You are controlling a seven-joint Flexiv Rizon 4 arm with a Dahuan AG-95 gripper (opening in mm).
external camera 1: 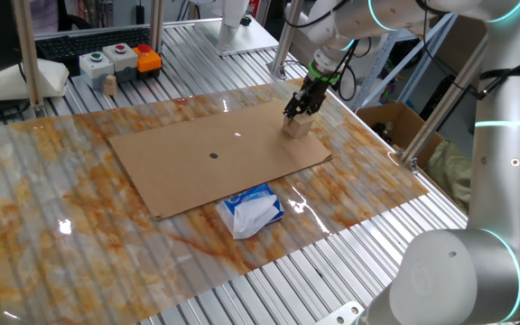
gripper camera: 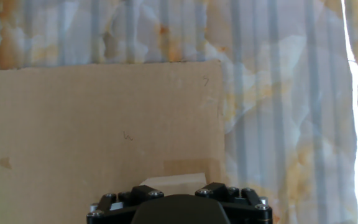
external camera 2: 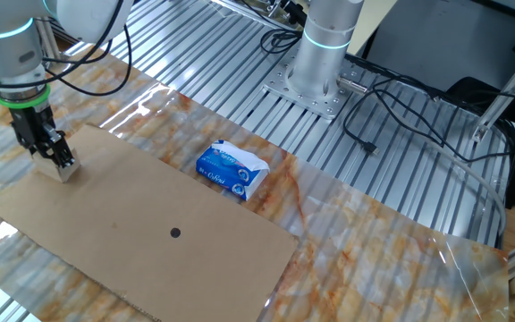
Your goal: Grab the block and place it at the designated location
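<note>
The block (external camera 1: 296,127), a small light tan wooden cube, sits upright near a corner of the cardboard sheet (external camera 1: 197,181). The designated location (external camera 1: 213,155), a small black dot, lies mid-sheet, well apart from it.

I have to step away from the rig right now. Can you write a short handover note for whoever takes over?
Gripper: down on the block at a far corner of the cardboard sheet; whether the fingers have closed on it is unclear.
Block: sits on the sheet, not lifted.
Designated location: black dot mid-sheet, uncovered, well apart from the block.
Tissue packet: lies at the sheet's edge, off the block-to-dot path.
Done: approach to the block.
Left: confirm grasp, lift, carry to the dot, release.
</note>
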